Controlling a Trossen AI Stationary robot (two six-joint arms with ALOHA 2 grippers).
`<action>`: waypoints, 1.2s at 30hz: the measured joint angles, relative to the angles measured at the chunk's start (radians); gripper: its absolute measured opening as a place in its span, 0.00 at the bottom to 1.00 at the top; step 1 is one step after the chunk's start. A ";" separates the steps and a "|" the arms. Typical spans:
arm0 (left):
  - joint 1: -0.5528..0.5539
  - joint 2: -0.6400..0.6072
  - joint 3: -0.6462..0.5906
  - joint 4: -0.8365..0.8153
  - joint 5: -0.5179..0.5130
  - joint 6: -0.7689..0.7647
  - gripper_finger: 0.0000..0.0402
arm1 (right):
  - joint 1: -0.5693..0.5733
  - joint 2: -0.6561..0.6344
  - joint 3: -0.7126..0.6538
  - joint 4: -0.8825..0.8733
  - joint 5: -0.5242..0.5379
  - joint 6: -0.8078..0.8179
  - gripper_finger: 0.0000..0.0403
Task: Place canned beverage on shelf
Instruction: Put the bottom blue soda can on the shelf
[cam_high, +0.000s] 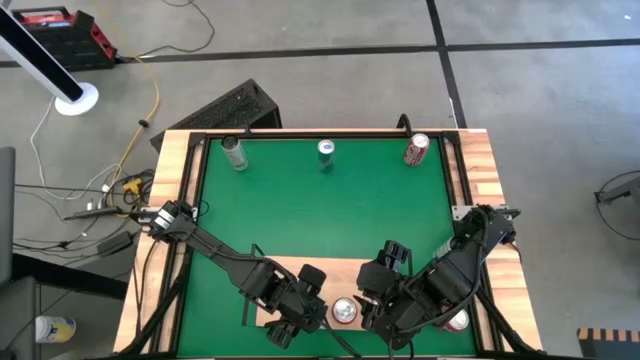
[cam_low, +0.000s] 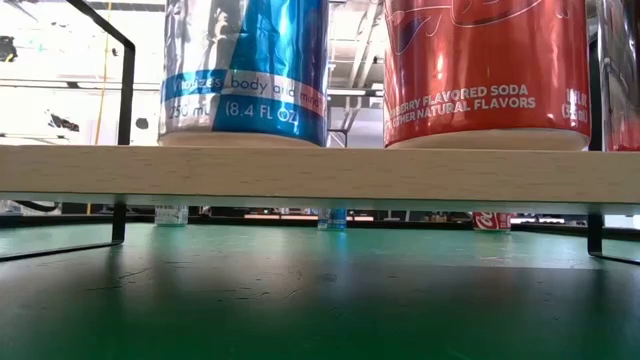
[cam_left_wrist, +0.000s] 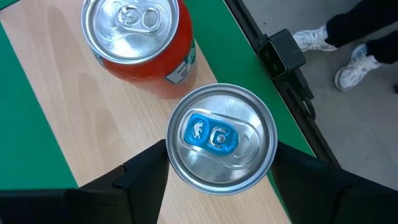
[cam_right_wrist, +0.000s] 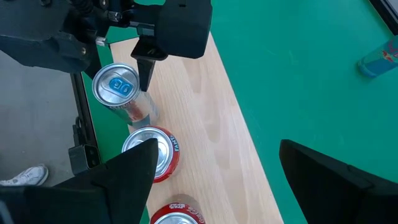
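Observation:
The shelf (cam_high: 285, 270) is a pale-wood board with black rails at the table's near edge. A slim silver-and-blue can (cam_left_wrist: 221, 137) stands upright on it, base on the board (cam_low: 245, 70). My left gripper (cam_high: 298, 312) is closed around this can. A red soda can (cam_left_wrist: 140, 43) stands beside it on the shelf (cam_high: 345, 312), and another red can (cam_high: 458, 320) stands farther right. My right gripper (cam_right_wrist: 217, 149) hovers open and empty above the shelf's right part (cam_high: 385, 295). My left gripper has the slim can between its two fingers (cam_left_wrist: 146, 177), one on each side of the can's wall just below the top rim (cam_left_wrist: 171, 155). The fingers come from above, pointing down. The can stands upright with its base on the shelf board (cam_low: 245, 140).
Three more cans stand along the mat's far edge: a silver one (cam_high: 235, 152), a blue-green one (cam_high: 326, 152) and a red one (cam_high: 417, 149). The green mat (cam_high: 320, 210) lies between them and the shelf. A person's shoes (cam_left_wrist: 323, 40) show beyond the table's near edge.

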 joint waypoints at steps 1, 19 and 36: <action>0.000 0.000 0.000 0.000 0.000 0.000 0.62 | 0.000 0.000 0.000 0.000 0.000 0.000 0.89; 0.012 0.002 -0.002 -0.016 0.004 -0.026 0.73 | 0.000 0.000 0.000 0.000 0.001 0.007 0.89; 0.032 -0.002 -0.002 -0.034 0.016 -0.045 0.86 | -0.001 0.000 0.000 0.000 0.005 0.000 0.89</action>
